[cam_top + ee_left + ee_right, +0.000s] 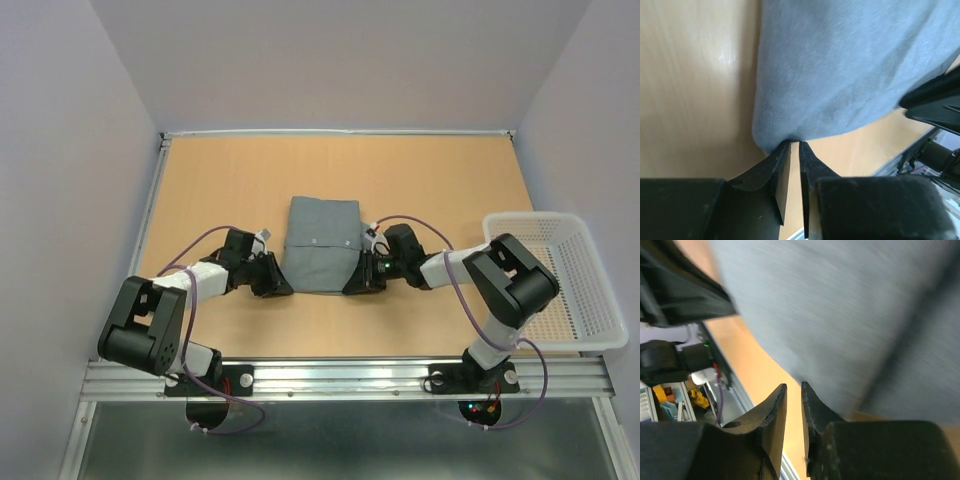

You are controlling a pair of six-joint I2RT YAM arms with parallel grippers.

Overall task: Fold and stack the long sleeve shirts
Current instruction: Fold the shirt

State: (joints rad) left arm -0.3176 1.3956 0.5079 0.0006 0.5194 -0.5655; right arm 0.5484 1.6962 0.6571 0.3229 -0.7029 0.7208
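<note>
The grey long sleeve shirt (pixel 322 245) lies folded into a rectangle at the middle of the table, with small pale buttons showing. My left gripper (pixel 272 285) is at its near left corner. In the left wrist view my left gripper (pixel 794 144) has its jaws almost together, at the corner of the shirt (pixel 850 65). My right gripper (pixel 355 285) is at the near right corner. In the right wrist view my right gripper (pixel 792 385) has its jaws close together at the edge of the shirt (pixel 840 305), which is blurred.
A white mesh basket (pixel 590 290) stands at the right edge of the table, beside the right arm. The wooden table (pixel 230 180) has walls on three sides. A metal rail (pixel 350 375) runs along the near edge.
</note>
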